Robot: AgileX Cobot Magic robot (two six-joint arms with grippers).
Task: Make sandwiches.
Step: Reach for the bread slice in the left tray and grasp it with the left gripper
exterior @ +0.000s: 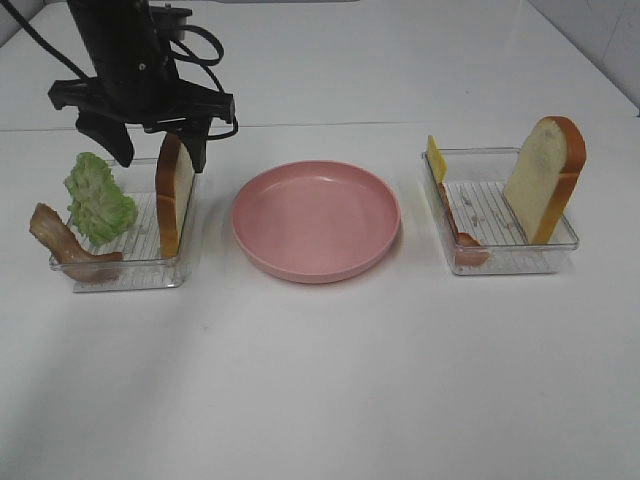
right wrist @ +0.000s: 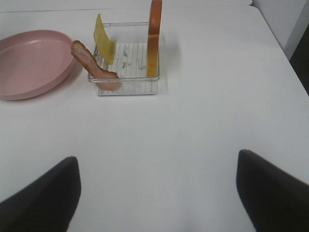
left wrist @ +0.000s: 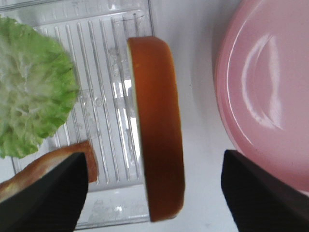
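Note:
A bread slice (exterior: 175, 190) stands on edge at the right side of the left clear tray (exterior: 145, 265). My left gripper (exterior: 157, 150) hangs open just above it, one finger on each side, not touching; the left wrist view shows the slice's crust (left wrist: 159, 135) between the dark fingertips (left wrist: 48, 193). A lettuce leaf (exterior: 98, 198) and a bacon strip (exterior: 65, 245) share that tray. The right tray (exterior: 500, 262) holds a second bread slice (exterior: 545, 180), a cheese slice (exterior: 436, 158) and a bacon strip (exterior: 462, 235). My right gripper (right wrist: 157, 195) is open over bare table, well short of that tray (right wrist: 128, 87).
A round pink plate (exterior: 316, 220) with nothing on it sits between the two trays. The white table stretches bare towards the front. The right arm does not show in the high view.

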